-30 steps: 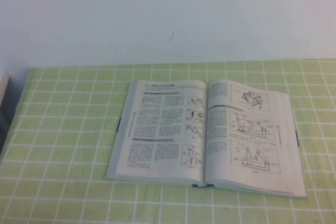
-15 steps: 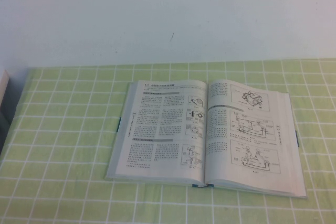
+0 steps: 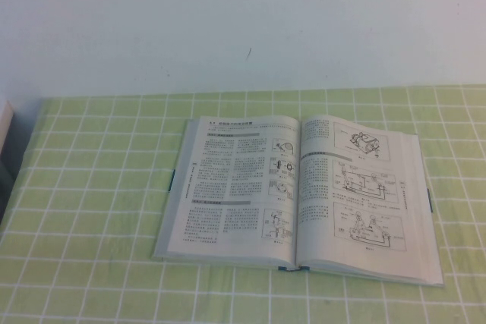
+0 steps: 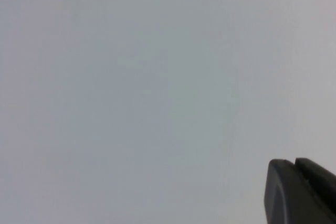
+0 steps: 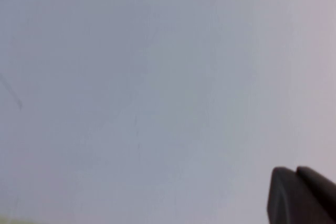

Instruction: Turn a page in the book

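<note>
A plain white wall rises behind my tabletop, which is covered in a green checked cloth, and the book lies open flat near its middle, spine running away from me, so the right-hand page should offer a free outer edge to lift. Neither arm is over the book: the left tool and right tool each face bare wall, the right one pinched closed on nothing, the left too. Nothing stands around the book to block a reach.
</note>
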`<control>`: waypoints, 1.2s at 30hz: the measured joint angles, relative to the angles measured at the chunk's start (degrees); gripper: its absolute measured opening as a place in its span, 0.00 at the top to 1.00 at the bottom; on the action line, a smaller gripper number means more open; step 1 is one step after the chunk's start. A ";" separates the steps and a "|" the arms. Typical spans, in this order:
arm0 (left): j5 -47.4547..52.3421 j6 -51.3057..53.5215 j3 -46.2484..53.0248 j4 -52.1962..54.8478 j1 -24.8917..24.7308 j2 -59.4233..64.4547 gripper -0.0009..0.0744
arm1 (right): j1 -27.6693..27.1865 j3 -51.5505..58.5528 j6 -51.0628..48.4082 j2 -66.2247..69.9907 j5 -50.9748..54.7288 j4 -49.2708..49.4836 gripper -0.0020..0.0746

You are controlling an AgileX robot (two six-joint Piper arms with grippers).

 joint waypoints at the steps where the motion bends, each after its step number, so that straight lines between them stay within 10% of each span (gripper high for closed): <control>1: -3.33 0.00 0.00 0.00 0.00 0.00 0.99 | 0.00 0.00 0.00 0.00 -3.99 0.00 0.98; 17: -28.39 0.00 0.00 -0.39 0.00 0.00 0.99 | 0.00 0.00 1.88 0.00 -21.99 2.33 0.98; 36: 45.41 0.11 -41.08 -2.50 0.00 27.71 0.99 | 0.00 -33.79 -0.98 22.48 31.79 6.65 0.98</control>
